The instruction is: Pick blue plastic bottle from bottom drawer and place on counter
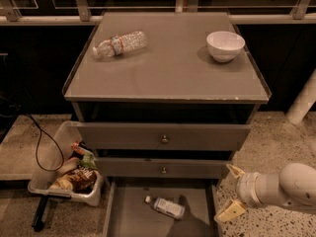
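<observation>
Camera view: looking down on the cabinet front, with the bottom drawer pulled out.
Bottle: the blue bottle [167, 207] lies on its side in the drawer [129, 220], lower centre of frame, about midway across the drawer.
Long axis: a shallow diagonal, with the white cap toward upper left and the base toward lower right.
Gripper: the gripper [232, 191] is at lower right of frame, outside the drawer's right wall, over speckled floor.
Fingers: the fingers [230, 212] are spread wide, one above the other in the frame. They are released, with nothing between them.
Key relation: the bottle lies left of the fingers and a little lower in frame. It is near but apart, with the drawer's right wall between them, and its base end is the nearer end.
Step (judged): approach; the bottle is not yet grasped.
Next move (judged): the gripper should go left over the wall, then down. The finger gap already seems to run roughly across the bottle's axis, so little wrist turn is likely needed.
Risk (judged): the bottle could roll on the flat drawer floor, or a finger could clip the wall.
Desk: the desk [173, 73] is in the upper frame, with bare middle ground between a crinkled bottle [120, 44] and a bowl [225, 45].
</observation>
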Motion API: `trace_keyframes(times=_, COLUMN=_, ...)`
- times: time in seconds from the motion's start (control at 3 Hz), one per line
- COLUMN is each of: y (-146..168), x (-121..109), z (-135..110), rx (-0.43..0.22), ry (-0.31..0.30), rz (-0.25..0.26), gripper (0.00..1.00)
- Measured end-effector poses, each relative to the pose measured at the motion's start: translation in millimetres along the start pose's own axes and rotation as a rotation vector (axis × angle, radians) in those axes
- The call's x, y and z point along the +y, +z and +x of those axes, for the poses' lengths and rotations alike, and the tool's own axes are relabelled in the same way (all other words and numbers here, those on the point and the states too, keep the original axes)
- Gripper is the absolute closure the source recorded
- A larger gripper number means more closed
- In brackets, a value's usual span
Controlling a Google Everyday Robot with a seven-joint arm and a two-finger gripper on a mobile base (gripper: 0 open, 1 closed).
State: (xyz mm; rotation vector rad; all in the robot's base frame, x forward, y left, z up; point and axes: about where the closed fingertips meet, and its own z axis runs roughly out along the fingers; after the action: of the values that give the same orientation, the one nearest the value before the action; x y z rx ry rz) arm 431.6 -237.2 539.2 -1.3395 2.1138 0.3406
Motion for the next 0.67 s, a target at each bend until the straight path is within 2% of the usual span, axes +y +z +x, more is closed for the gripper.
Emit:
trace_keyframes(times=0.33, y=37, x=12, z=-8, rx=-0.023, ry=-0.035, rz=-0.055, gripper=0.0)
trace_keyframes(times=0.67, y=83, x=10, z=-10, rx=-0.091, ry=-0.044, rz=-0.076, gripper=0.0)
